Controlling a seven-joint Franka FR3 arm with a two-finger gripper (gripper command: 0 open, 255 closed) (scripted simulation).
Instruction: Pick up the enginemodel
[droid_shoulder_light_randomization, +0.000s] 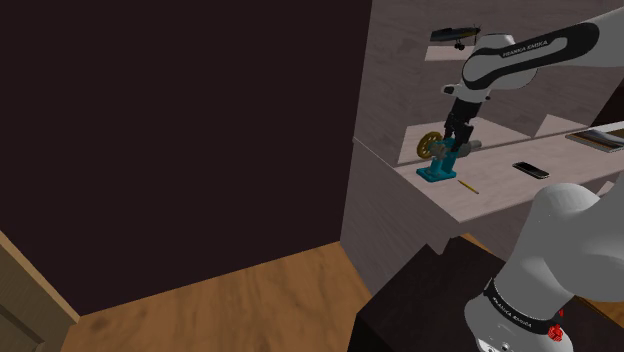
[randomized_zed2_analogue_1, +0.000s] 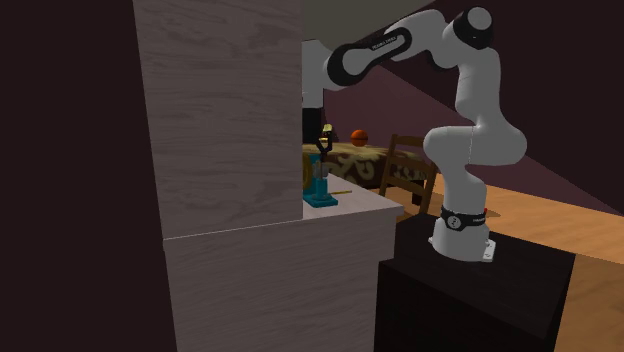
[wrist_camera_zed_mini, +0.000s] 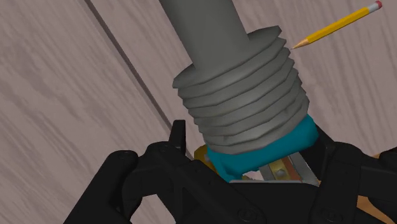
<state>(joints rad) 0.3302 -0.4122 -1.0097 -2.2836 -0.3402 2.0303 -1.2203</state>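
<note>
1. Pale wood desk (droid_shoulder_light_randomization: 500, 195) right under pincer (droid_shoulder_light_randomization: 451, 150).
2. Engine model (wrist_camera_zed_mini: 238, 95) betw. fingers (wrist_camera_zed_mini: 177, 141), teal base seemingly on desk; not lifted yet.
3. Fingers open around model, not yet clamped, at junction of finned grey cyl. & teal block, prob. the firmest narrow spot.
4. Pencil (wrist_camera_zed_mini: 337, 25) lying just beyond pincer, clear of grip.
5. Next, prob.: close fingers, then slow straight lift, since model looks top-heavy.

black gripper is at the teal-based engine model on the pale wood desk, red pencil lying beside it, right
No: the pencil is yellow, not red, as the wrist view shows. The black gripper is indeed at the teal-based engine model with grey ribbed cylinder on the pale wood desk.
</note>
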